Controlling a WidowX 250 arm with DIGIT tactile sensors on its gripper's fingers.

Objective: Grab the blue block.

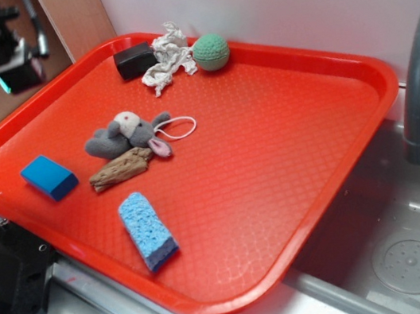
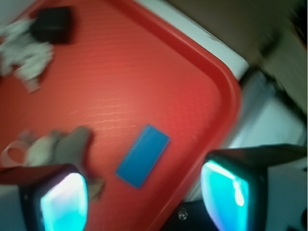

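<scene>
I have the gripper [image 2: 144, 192] high above the tray [image 1: 324, 65], jaws spread wide and holding nothing, to fit around the blue block [image 2: 143, 155]. That block lies flat near the tray's left edge, apart from the stuffed mouse [image 1: 127, 133] and the sponge [image 1: 147, 229].

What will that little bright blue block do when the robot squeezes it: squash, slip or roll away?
The blue block probably stays stiff: its faces look smooth and its edges sharp, unlike the porous sponge. It should not roll, since it lies flat on the red tray. Those smooth faces might slip a little between the fingers, which stand apart above it.
</scene>
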